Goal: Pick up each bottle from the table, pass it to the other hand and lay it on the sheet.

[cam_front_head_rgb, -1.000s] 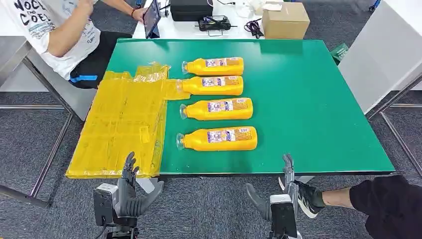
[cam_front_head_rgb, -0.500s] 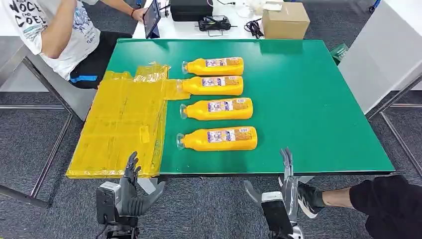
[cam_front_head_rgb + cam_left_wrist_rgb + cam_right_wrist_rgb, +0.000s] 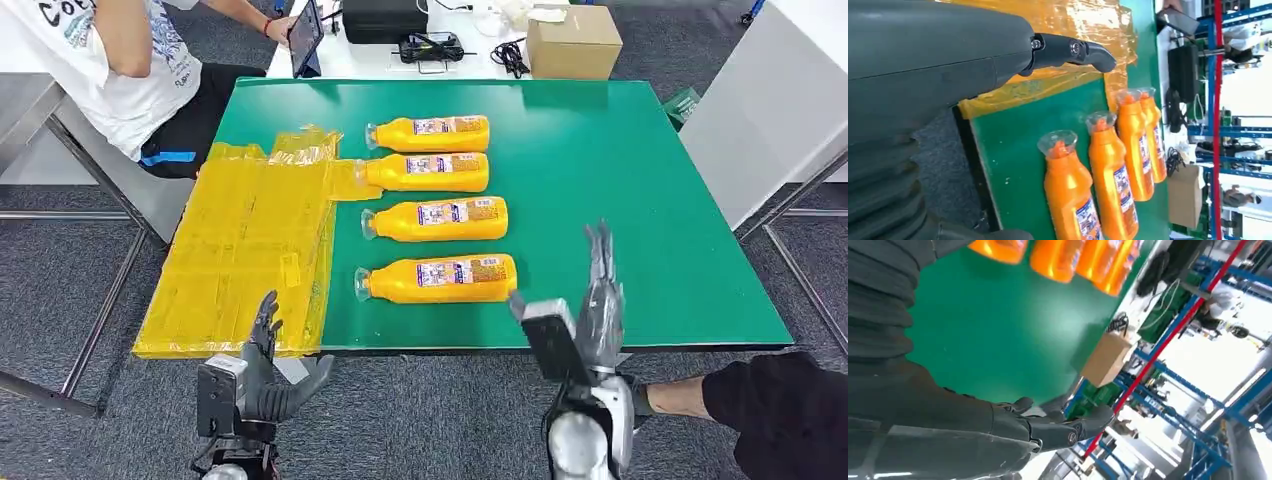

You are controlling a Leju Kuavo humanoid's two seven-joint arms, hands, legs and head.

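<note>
Several orange bottles lie side by side in a column on the green table (image 3: pixel 620 180), caps toward the yellow sheet (image 3: pixel 250 250) at the table's left. The nearest bottle (image 3: pixel 440 279) lies close to the front edge. My right hand (image 3: pixel 598 290) is raised over that edge just right of this bottle's base, fingers straight and apart, holding nothing. My left hand (image 3: pixel 262 370) hangs open below the front edge, under the sheet's near corner. The left wrist view shows my left hand (image 3: pixel 998 55) above the sheet (image 3: pixel 1068 20), with the nearest bottle (image 3: pixel 1070 195) beyond. The right wrist view shows my right hand (image 3: pixel 1048 427) and bottle bases (image 3: pixel 998 247).
A person (image 3: pixel 120 60) sits at the back left beside a tablet (image 3: pixel 304 35). A cardboard box (image 3: pixel 572 40) and a black case (image 3: pixel 384 18) stand behind the table. Another person's leg and shoe (image 3: pixel 760 400) lie at the lower right. A white table (image 3: pixel 770 90) stands at the right.
My right hand has risen from below the table's front edge to over it, near the nearest bottle's base. My left hand has hardly moved.
</note>
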